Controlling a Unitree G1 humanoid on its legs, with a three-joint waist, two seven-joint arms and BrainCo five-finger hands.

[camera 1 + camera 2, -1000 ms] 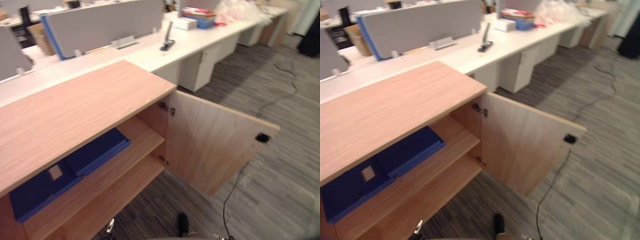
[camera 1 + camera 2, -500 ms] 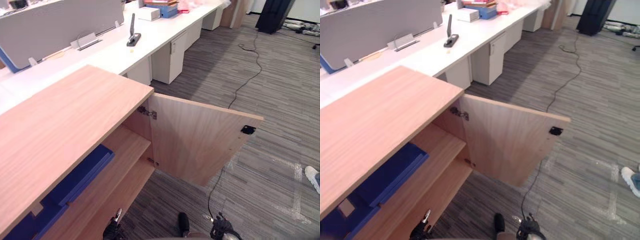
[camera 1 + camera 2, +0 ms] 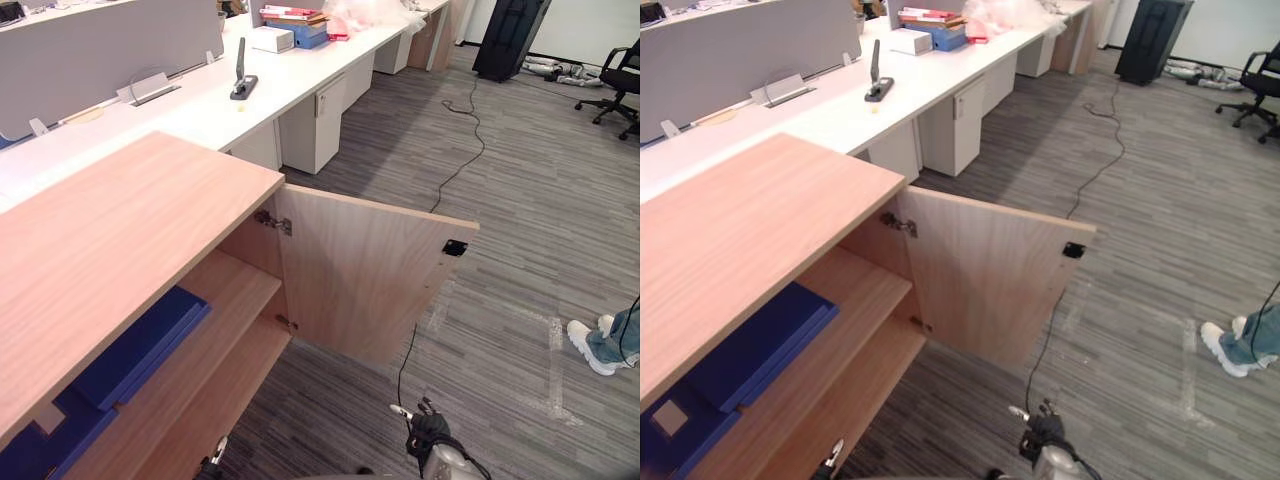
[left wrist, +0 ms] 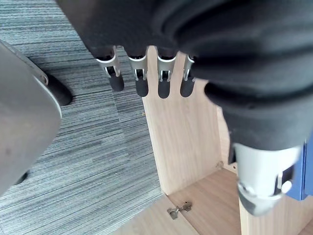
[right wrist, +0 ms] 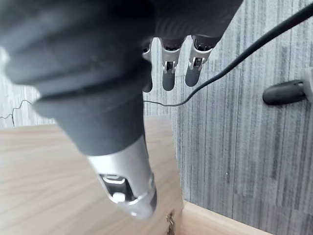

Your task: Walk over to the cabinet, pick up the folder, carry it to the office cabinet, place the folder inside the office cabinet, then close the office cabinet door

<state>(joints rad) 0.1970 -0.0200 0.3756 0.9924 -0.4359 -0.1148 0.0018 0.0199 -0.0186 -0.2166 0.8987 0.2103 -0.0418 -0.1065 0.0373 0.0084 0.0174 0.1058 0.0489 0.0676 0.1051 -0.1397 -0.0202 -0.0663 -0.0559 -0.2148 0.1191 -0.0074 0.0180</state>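
Note:
Two blue folders (image 3: 140, 345) lie flat on the upper shelf of the wooden office cabinet (image 3: 120, 240) at the lower left; the nearer one (image 3: 675, 425) carries a pale label. The cabinet door (image 3: 360, 275) stands swung wide open to the right, black catch (image 3: 455, 247) at its far edge. My left hand (image 4: 264, 181) hangs low in front of the cabinet, fingers (image 4: 138, 73) straight and empty. My right hand (image 5: 127, 188) hangs over the carpet near the door, fingers (image 5: 168, 66) relaxed, holding nothing; it also shows as my right hand (image 3: 430, 440) at the bottom edge.
A long white desk (image 3: 200, 110) with grey dividers, a black stapler (image 3: 240, 82), a stack of books (image 3: 290, 20) and a drawer pedestal (image 3: 312, 125) runs behind the cabinet. A person's shoe (image 3: 588, 345) is at the right. An office chair (image 3: 620, 85) stands far right.
The camera has swung to the right, so the cabinet sits further left in the picture. My right hand and a person's shoe have come further into view. The folders and door have not moved.

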